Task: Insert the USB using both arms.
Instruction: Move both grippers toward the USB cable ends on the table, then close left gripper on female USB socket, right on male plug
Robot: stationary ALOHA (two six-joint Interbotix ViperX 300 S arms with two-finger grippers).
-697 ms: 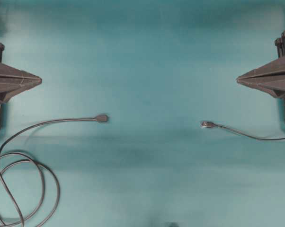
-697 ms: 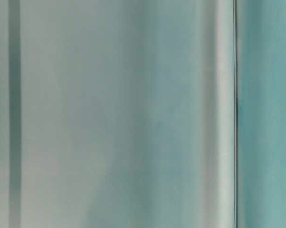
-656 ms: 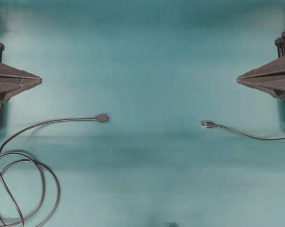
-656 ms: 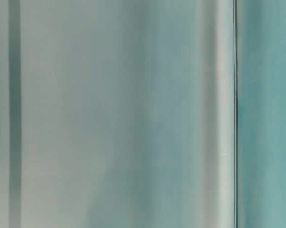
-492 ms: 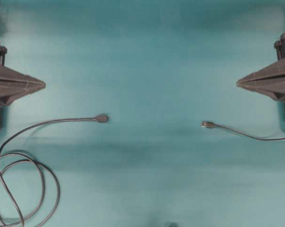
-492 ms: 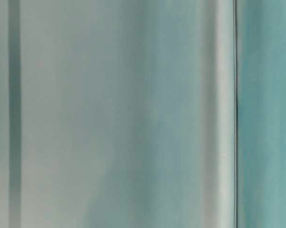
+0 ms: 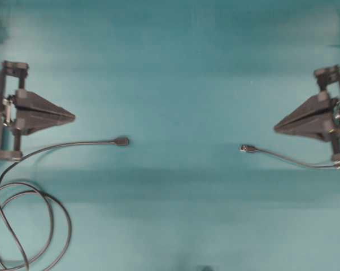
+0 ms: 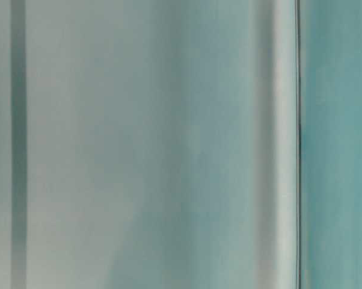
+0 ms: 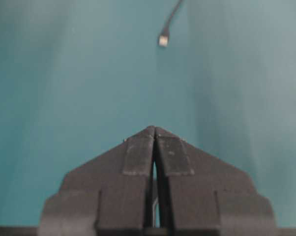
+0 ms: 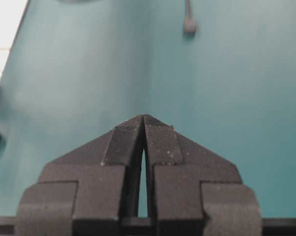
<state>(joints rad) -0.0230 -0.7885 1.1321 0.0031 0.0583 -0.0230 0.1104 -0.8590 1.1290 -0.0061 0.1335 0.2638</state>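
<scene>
The USB (image 7: 247, 148), a small silvery plug on a thin grey cable (image 7: 294, 162), lies on the teal table at right of centre. It also shows far ahead in the left wrist view as the USB (image 9: 163, 40). A dark blunt connector (image 7: 122, 141) lies left of centre, and appears again as the connector (image 10: 189, 24) in the right wrist view. My left gripper (image 7: 73, 117) (image 9: 154, 129) is shut and empty, up and left of the dark connector. My right gripper (image 7: 276, 129) (image 10: 143, 117) is shut and empty, up and right of the USB.
The dark cable runs left from its connector and coils in loops (image 7: 23, 226) at the table's lower left corner. The table's bright edge (image 10: 5, 29) shows at the upper left of the right wrist view. The table-level view gives only blurred pale bands.
Both arms have come inward from the table's sides, and their tips have dropped slightly toward the cable ends. Neither cable has moved.
</scene>
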